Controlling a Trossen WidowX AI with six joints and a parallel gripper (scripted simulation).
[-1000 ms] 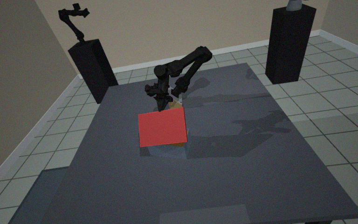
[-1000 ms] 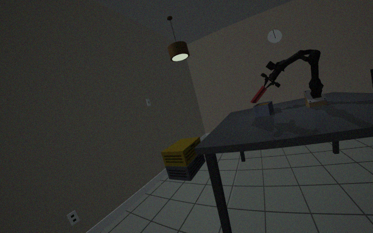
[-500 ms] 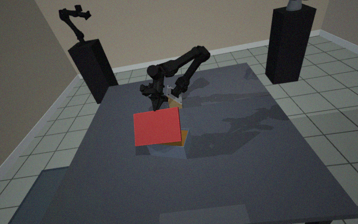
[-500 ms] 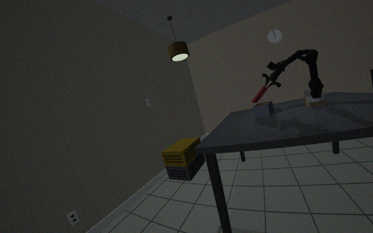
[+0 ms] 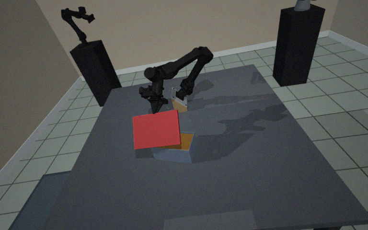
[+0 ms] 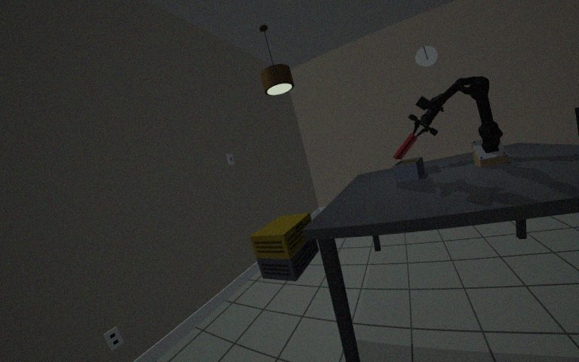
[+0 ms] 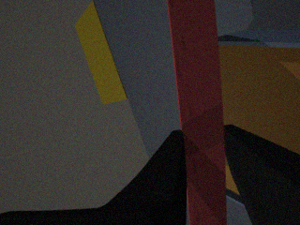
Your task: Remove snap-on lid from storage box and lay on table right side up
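Observation:
My gripper point(image 5: 154, 111) point(image 6: 414, 134) point(image 7: 202, 137) is shut on the edge of the red lid point(image 5: 156, 130) point(image 6: 404, 146) point(image 7: 197, 61). The lid hangs steeply tilted in the air above the box and over to its left side in the top view, clear of the box in the exterior view. The blue-grey storage box point(image 5: 173, 156) point(image 6: 407, 170) stands upright and open on the table point(image 5: 206, 187) point(image 6: 371, 204). Its orange inside shows at the right in the top view and in the wrist view; the lid hides the box's left part in the top view.
The arm's base stands on a wooden block point(image 5: 180, 106) point(image 6: 491, 160) behind the box. The table's left edge runs a little way left of the lid in the top view. Yellow and grey crates point(image 6: 281, 226) stand on the floor beyond a table corner. Black pedestals stand behind the table.

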